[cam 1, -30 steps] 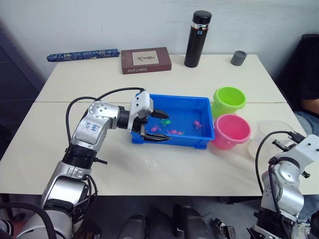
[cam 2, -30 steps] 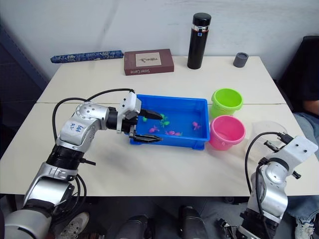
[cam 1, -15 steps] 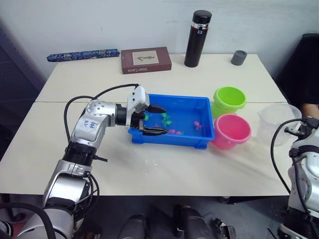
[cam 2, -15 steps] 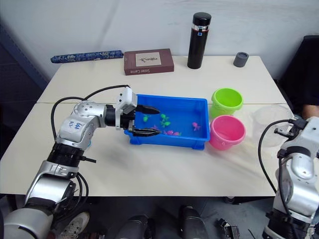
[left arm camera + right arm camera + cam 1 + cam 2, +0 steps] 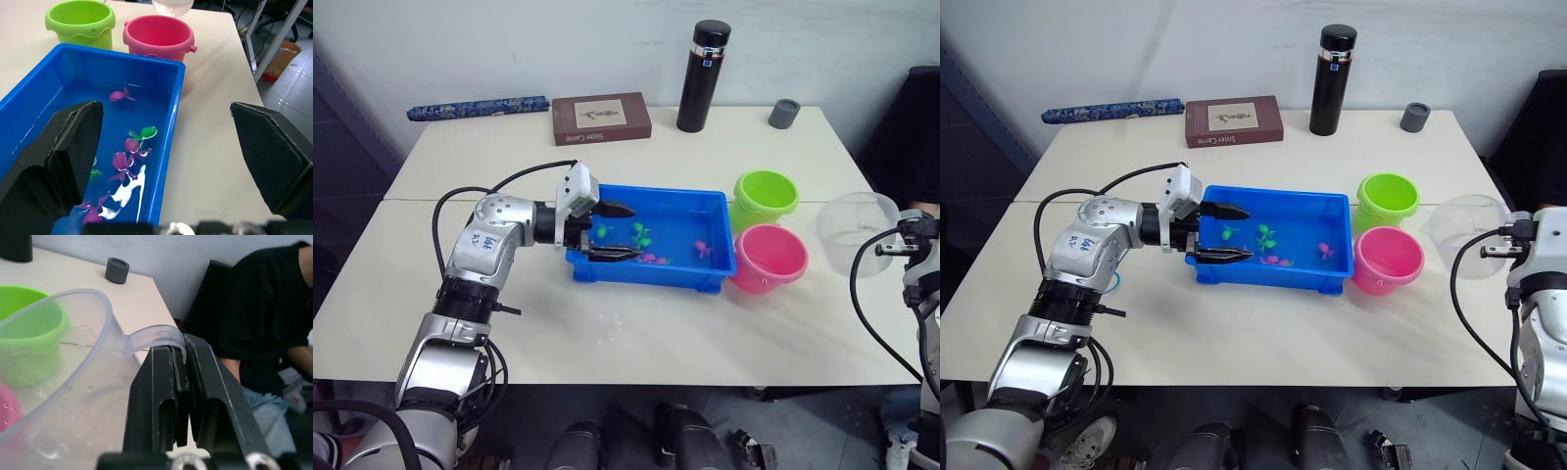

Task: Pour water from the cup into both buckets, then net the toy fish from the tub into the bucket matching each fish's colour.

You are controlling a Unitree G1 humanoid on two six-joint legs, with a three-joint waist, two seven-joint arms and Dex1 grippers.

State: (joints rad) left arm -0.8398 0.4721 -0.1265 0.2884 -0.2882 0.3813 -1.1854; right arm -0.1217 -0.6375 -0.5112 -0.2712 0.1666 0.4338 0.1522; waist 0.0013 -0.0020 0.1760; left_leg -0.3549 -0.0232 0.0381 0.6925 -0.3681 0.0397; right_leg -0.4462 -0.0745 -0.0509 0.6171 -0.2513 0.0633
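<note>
While the right hand (image 5: 178, 352) grips the wide clear plastic measuring cup (image 5: 1469, 233) by its handle — raised just right of the pink round bucket (image 5: 1388, 258) — the left hand (image 5: 1222, 233) spreads wide over the blue rectangular tub (image 5: 1278, 279).

Cream counter (image 5: 705, 323) in front of me | blue tub (image 5: 656, 279) mid-counter | green bucket (image 5: 765, 197) and pink bucket (image 5: 767, 259) just beside it | book (image 5: 601, 118), black flask (image 5: 703, 65), grey cup (image 5: 783, 113), patterned roll (image 5: 477, 108) along far edge

Silver-grey jointed arms, black looping cables, blue scribble on left forearm, 2 black wedge fingers (image 5: 63, 152) each.
</note>
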